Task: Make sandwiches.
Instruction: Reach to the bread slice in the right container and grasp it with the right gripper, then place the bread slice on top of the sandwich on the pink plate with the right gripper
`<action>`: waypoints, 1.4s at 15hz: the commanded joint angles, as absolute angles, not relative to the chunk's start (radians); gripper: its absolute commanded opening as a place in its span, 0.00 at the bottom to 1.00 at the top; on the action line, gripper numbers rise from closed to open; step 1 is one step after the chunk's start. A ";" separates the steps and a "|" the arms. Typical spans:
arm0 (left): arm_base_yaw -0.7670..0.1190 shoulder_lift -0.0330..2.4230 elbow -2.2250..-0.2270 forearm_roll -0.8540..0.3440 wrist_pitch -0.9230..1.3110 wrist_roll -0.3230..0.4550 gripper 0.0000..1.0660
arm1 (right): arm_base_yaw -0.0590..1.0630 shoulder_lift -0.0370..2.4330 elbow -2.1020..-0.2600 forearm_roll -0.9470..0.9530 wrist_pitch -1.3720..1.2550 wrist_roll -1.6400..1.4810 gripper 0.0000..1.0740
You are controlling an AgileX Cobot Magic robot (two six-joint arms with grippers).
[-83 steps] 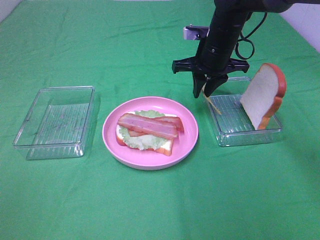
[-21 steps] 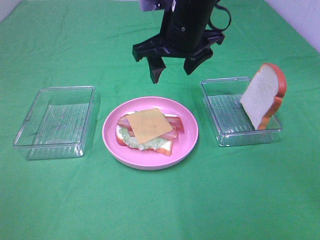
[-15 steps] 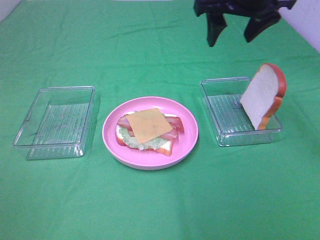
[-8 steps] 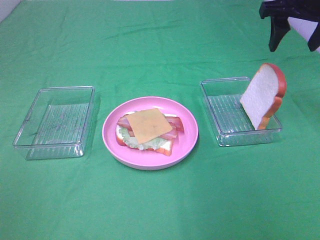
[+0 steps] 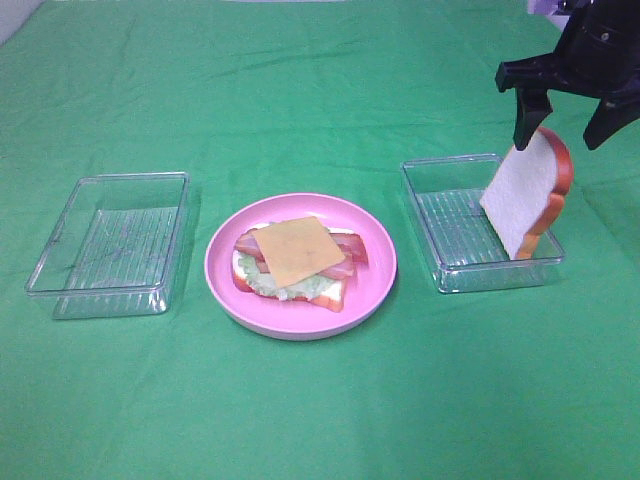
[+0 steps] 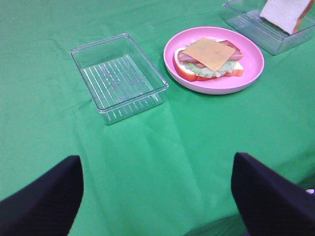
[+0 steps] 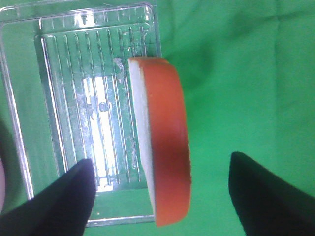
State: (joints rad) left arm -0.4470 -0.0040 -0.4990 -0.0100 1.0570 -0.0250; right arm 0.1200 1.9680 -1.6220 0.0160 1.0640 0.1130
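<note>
Overhead, the open right gripper (image 5: 568,122) straddles the bread slice's (image 5: 527,192) top edge.

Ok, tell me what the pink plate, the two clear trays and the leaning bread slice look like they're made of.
Pink plate: probably plastic, smooth with a soft sheen on its rim.
Clear trays: transparent hard plastic, ribbed floors, glossy highlights.
Bread slice: a toy, apparently foam or rubber; matte white face, uniform orange-brown crust.

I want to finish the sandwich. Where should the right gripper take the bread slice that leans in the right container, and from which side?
Probably from above, at the rounded top crust of the bread slice. It stands tilted on edge against the wall of the right container, so its two flat faces are free for the open right gripper to straddle.
</note>
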 commanded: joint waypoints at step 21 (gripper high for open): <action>-0.445 -0.026 -0.498 -0.007 1.046 -0.024 0.73 | 0.121 1.789 -1.608 0.177 1.063 0.010 0.00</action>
